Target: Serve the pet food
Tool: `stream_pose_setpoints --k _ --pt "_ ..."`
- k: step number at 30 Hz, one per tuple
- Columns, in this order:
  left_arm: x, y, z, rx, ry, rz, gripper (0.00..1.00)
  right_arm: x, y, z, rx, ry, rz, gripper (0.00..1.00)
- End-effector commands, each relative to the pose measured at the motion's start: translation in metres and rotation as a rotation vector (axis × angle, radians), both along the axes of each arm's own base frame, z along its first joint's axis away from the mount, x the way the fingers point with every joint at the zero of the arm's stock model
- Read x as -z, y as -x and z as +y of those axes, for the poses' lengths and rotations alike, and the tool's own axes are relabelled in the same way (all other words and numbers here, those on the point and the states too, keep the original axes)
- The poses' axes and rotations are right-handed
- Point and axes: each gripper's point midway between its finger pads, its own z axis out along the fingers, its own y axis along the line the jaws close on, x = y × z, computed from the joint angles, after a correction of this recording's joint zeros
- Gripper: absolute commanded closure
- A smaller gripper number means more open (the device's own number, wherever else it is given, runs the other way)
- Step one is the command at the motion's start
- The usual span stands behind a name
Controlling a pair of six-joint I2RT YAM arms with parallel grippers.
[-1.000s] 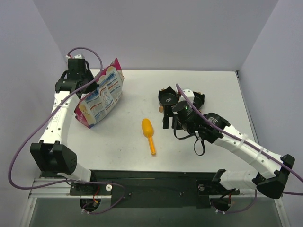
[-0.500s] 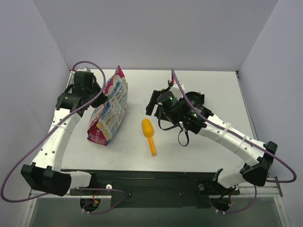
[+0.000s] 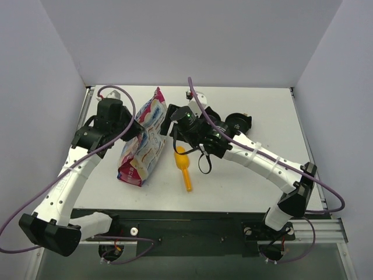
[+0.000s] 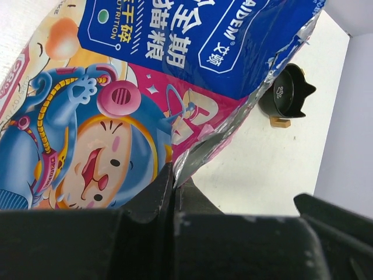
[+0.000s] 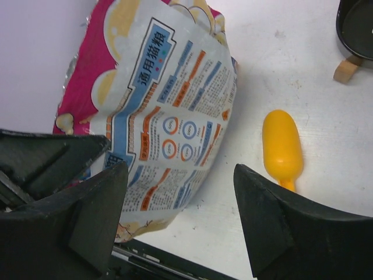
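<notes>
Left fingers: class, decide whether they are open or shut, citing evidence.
Shut: the left fingers meet with no gap, pinching the edge of the pet food bag.

Glossy bag (image 3: 143,143), smooth plastic scoop (image 3: 183,165)

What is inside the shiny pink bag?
Only the printed outside of the glossy magenta-edged bag shows, pinched in the left hand. Its foil hides whatever is inside.
</notes>
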Motion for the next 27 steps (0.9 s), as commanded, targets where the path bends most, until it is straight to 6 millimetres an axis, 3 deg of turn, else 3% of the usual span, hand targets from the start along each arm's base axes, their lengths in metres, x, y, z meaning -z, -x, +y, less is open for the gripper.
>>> stream_pose_setpoints --k 1,6,10,15,20,24,27 --pt "-0.124 -0.009 -0.019 0.092 0.176 -0.461 0.9 -0.025 -0.02 0.009 0.064 -0.041 -0.068 0.33" --pt "-0.134 -0.017 0.004 0.045 0.134 -0.507 0.64 -0.037 -0.031 0.015 0.105 -0.066 -0.099 0.33" --pt "-0.145 -0.022 0.032 0.01 0.132 -0.539 0.54 -0.04 -0.038 0.021 0.135 -0.099 -0.121 0.28" --pt "-0.148 -0.024 0.052 -0.011 0.091 -0.552 0.48 -0.049 -0.043 0.037 0.134 -0.16 -0.143 0.27" --pt "-0.144 -0.024 0.068 -0.052 0.027 -0.552 0.53 -0.048 -0.043 0.066 0.079 -0.17 -0.146 0.32" --pt "-0.141 -0.018 0.077 -0.061 -0.033 -0.54 0.52 -0.056 -0.041 0.085 0.048 -0.186 -0.161 0.36" --pt "-0.143 -0.009 0.086 -0.081 -0.084 -0.541 0.48 -0.05 -0.04 0.098 0.031 -0.183 -0.156 0.38"
